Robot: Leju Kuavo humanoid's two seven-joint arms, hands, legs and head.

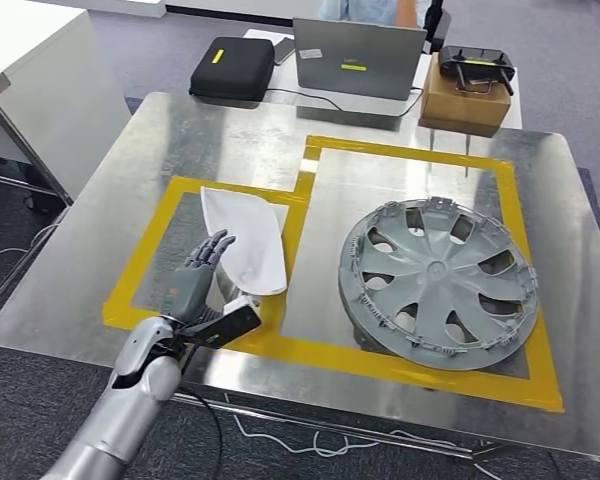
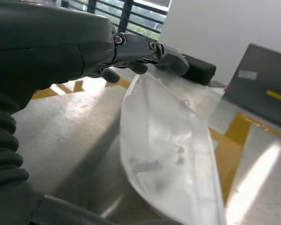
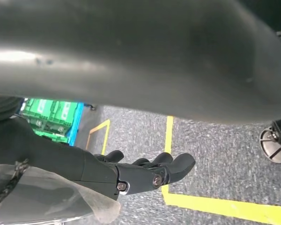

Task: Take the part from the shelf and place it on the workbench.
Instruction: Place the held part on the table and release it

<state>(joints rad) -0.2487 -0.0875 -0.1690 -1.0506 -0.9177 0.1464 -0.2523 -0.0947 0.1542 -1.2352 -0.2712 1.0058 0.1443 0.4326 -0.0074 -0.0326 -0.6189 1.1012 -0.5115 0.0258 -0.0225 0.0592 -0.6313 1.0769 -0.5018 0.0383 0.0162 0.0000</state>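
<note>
The part (image 1: 248,240) is a white, curved, shell-like panel. It lies on the metal workbench (image 1: 123,190) inside the left box of yellow tape (image 1: 297,350). My left hand (image 1: 199,280) hovers at the part's near-left edge with its fingers stretched out straight. In the left wrist view the fingers (image 2: 157,51) reach over the top rim of the part (image 2: 167,150) without closing on it. My right hand (image 3: 132,173) hangs over grey carpet with yellow floor lines, fingers extended and holding nothing.
A grey wheel hubcap (image 1: 438,283) lies in the right taped box. Beyond the bench stand a black case (image 1: 231,68), a laptop (image 1: 357,58) and a cardboard box (image 1: 463,100) with a controller (image 1: 476,66) on it. A person (image 1: 365,8) sits behind the laptop.
</note>
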